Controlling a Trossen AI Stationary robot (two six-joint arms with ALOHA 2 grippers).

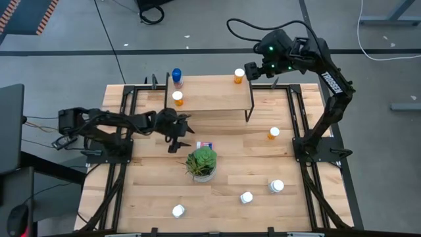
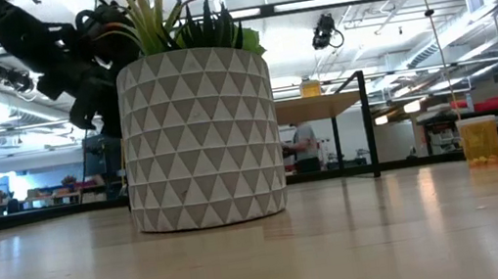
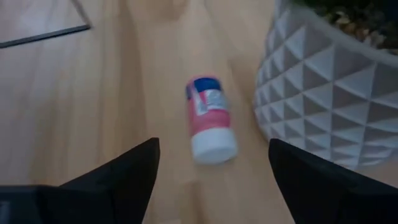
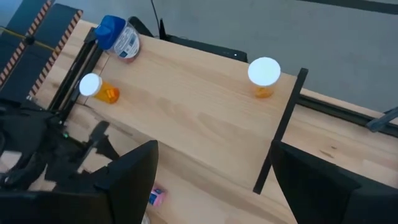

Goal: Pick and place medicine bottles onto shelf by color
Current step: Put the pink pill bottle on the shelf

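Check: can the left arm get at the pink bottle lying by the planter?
Probably yes. The pink bottle lies on its side just ahead of the left end effector, whose fingers stand apart. Bare table lies between them; the planter sits close beside it, leaving one finger little room.

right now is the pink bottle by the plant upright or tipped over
Tipped over. The pink bottle lies on its side on the table beside the plant pot, white cap end toward the left claw, whose fingers stand open, not touching it.

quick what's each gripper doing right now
left gripper: open, empty, just short of the lying pink bottle.
right gripper: open, empty, above the shelf.
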